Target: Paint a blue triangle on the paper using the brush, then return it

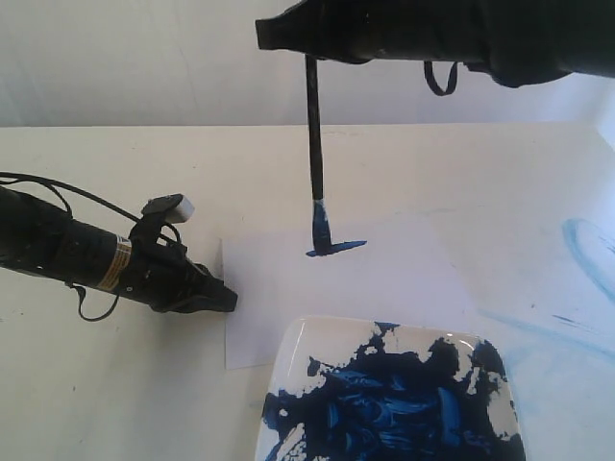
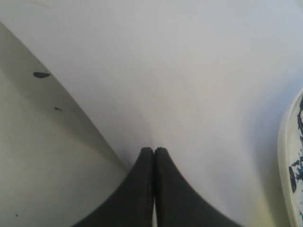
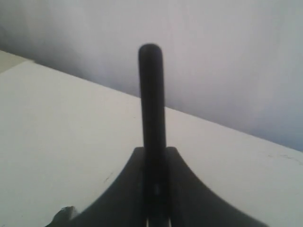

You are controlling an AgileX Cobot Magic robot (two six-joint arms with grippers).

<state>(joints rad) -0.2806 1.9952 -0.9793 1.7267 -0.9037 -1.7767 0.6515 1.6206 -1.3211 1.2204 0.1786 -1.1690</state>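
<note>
On paper (image 1: pixel 404 279), blue-tipped, perhaps wet brush (image 1: pixel 314 144)

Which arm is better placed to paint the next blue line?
Right. The right pincer grips the brush, tip on the paper beside the blue stroke; the left pincer is shut, resting at the paper's edge.

Black brush (image 1: pixel 314 125) with dark-blue tip, white dish (image 1: pixel 291 360) smeared dark blue, pale paper (image 1: pixel 404 279).
</note>
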